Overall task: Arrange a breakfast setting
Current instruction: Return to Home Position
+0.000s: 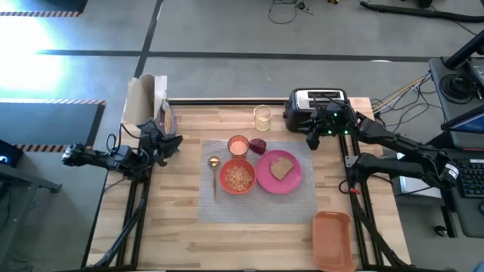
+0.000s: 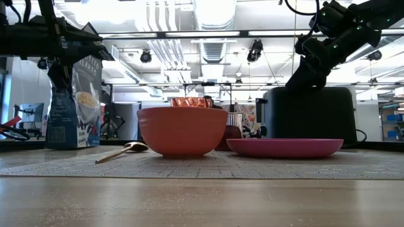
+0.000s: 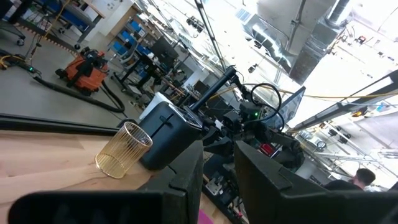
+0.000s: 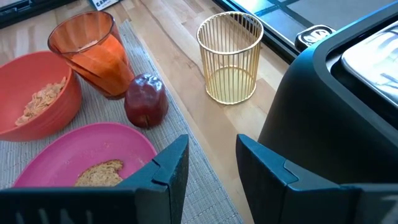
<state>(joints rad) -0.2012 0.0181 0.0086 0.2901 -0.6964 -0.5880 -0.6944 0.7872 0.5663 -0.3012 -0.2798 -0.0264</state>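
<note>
My left pincer (image 1: 171,142) hangs over the left side of the table (image 1: 181,242), just near of the cereal box (image 1: 147,98). Its 2 fingers stand a narrow gap apart with nothing between them. My right pincer (image 1: 314,139) hangs by the far right corner of the grey mat (image 1: 227,208), just in front of the toaster (image 1: 318,100) and well above the tabletop. Its 2 fingers are likewise a little apart and hold nothing. The breakfast setting lies on the mat between my arms. The pink plate (image 1: 283,186) sits right of centre with 1 slice of toast (image 1: 282,167) flat on it. Just left of the plate stands the orange-red bowl (image 2: 182,132), with cereal flakes (image 1: 237,177) inside; whether the 2 rims touch I cannot tell. The gold spoon (image 1: 214,170) lies left of the bowl, its handle pointing to the near edge. Beyond the bowl stands the orange cup (image 1: 238,145), and the dark red apple (image 1: 258,146) lies on its side just to its right. Off the mat, a gold wire holder (image 1: 262,117) stands left of the toaster, and an orange tray (image 1: 333,238) lies at the near right corner.
</note>
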